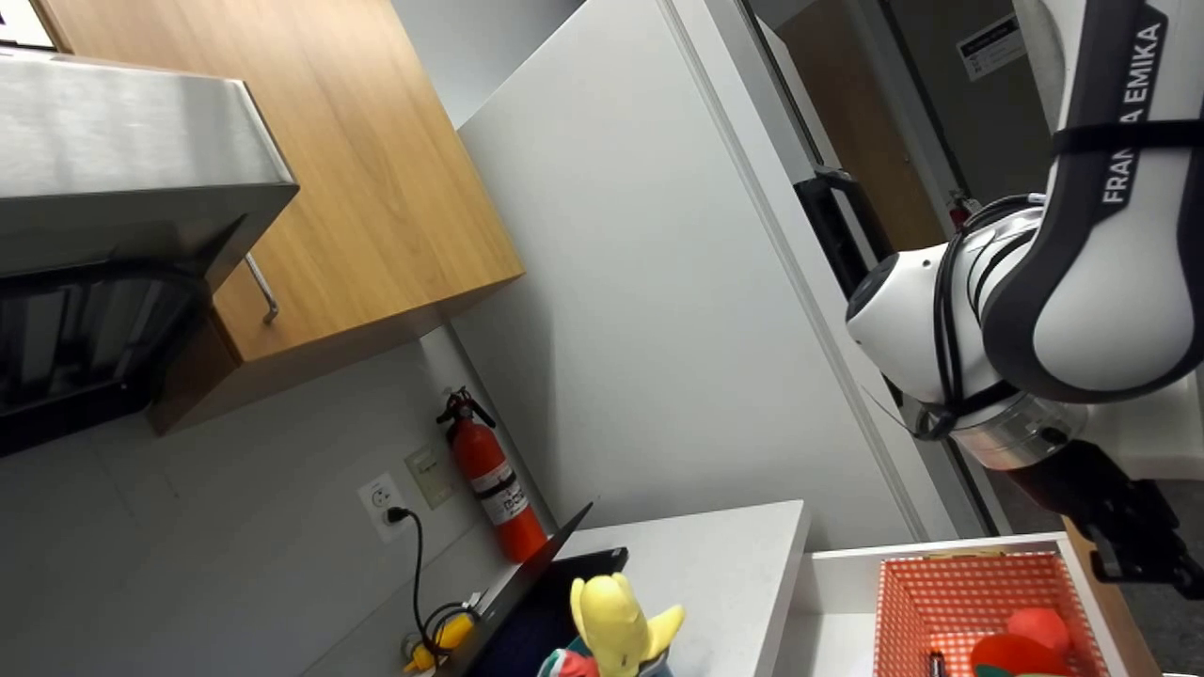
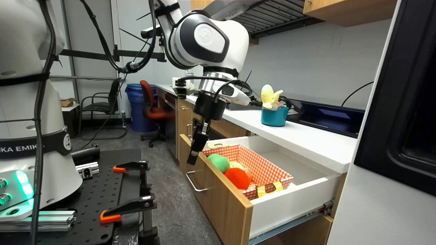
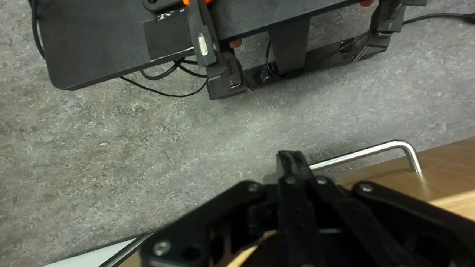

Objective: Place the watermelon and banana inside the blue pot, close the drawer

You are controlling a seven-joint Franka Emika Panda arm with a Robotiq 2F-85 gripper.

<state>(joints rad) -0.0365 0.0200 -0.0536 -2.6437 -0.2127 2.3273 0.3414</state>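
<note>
In an exterior view, mottled grey floor (image 2: pixel 172 190) lies at seven o'clock, and an office chair (image 2: pixel 155 110) (red, seat and back alike) stands near a blue bin (image 2: pixel 135 109) around nine o'clock. A pale grey wall (image 2: pixel 306 64) rises at two o'clock, with a wooden cupboard (image 2: pixel 351 13) above and a white counter (image 2: pixel 305 139) below, at three o'clock.

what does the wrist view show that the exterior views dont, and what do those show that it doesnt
Only the wrist view: black cables looping under the black table. Only the exterior views: the banana poking up from the blue pot, what looks like the watermelon beside it, the red-checked basket and a red fire extinguisher. Both: the jaws, which look shut, the front of the drawer and its handle.
</note>
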